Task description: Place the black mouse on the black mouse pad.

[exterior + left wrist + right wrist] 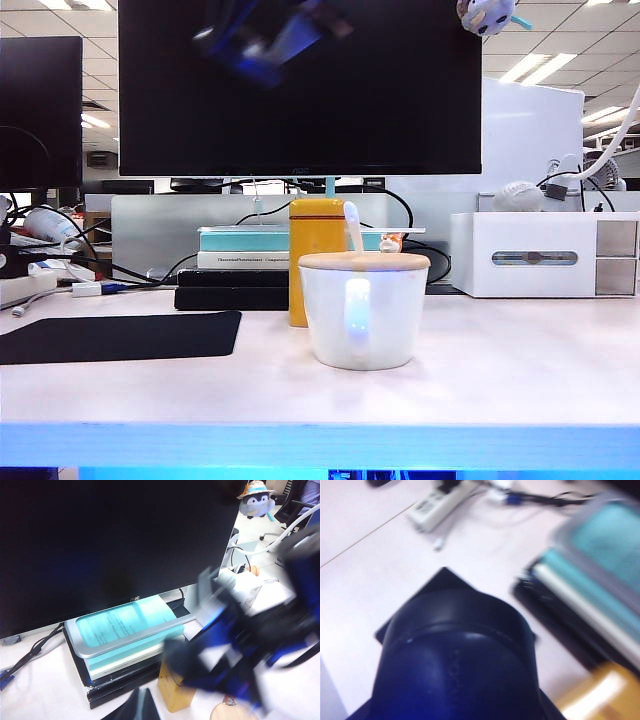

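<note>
Jaws of the right gripper (265,40) stand wide around the black mouse (457,665), blurred high at eleven o'clock of the white mug (362,310). Such haste could shake it loose short of the black mouse pad (120,335) at nine o'clock. The left gripper (142,706) stands shut on nothing.

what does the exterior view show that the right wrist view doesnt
Only exterior: mug, white box, right gripper blurred up high. Only right wrist: mouse close up, seemingly in that gripper, above the pad. Both: pad, yellow box, books. Left gripper in neither.
</note>
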You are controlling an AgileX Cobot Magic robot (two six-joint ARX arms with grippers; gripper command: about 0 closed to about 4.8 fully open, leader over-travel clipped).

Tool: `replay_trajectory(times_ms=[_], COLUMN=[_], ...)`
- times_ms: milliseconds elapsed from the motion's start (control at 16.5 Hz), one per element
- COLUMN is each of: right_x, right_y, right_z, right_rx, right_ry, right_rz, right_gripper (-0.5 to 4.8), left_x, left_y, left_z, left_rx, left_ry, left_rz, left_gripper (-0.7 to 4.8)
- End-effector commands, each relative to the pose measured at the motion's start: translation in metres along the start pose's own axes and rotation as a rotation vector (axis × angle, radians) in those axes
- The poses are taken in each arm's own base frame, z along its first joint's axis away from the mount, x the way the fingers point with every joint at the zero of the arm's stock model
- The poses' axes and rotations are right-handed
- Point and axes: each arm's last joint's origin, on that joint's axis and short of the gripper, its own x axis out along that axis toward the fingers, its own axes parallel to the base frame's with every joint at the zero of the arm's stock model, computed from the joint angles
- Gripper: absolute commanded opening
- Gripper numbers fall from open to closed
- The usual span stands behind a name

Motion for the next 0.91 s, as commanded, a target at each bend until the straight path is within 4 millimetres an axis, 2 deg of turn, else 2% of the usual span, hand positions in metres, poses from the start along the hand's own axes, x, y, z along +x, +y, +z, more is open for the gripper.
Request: replay_trajectory(times_ms=[60,242,302,483,725,907], right_x=[0.039,0.081,0.101,0.138,0.179,0.201], right_y=[0.019,0.026,0.025,0.018,0.01,0.008], right_z=[0.001,-0.009,-0.015,-0.027,-0.054,-0.071], right_rx=[-0.045,-0.062,-0.061,-0.013,0.012,0.065], right_ry=[-0.035,-0.015,-0.011,-0.02,0.059,0.105], right_rz=[0.067,0.085,0.086,0.077,0.054,0.052], right_gripper=[3.23,3.23,3.23,3.23,3.23,3.23], left_x=[-0.002,-0.002,-0.002,-0.002,-0.002,-0.002], left_y=[-0.001,-0.001,-0.001,-0.001,-0.001,-0.001], left_z=[0.003,0.003,0.003,0.002,0.002,0.002], left_rx=[0.007,0.007,0.007,0.002,0.001,0.001], left_ry=[-0.018,-0.018,-0.018,-0.015,-0.014,-0.013], left_rz=[-0.006,-0.006,-0.006,-0.007,-0.01,-0.01], left_gripper=[-0.05,-0.05,-0.05,-0.05,-0.05,-0.05])
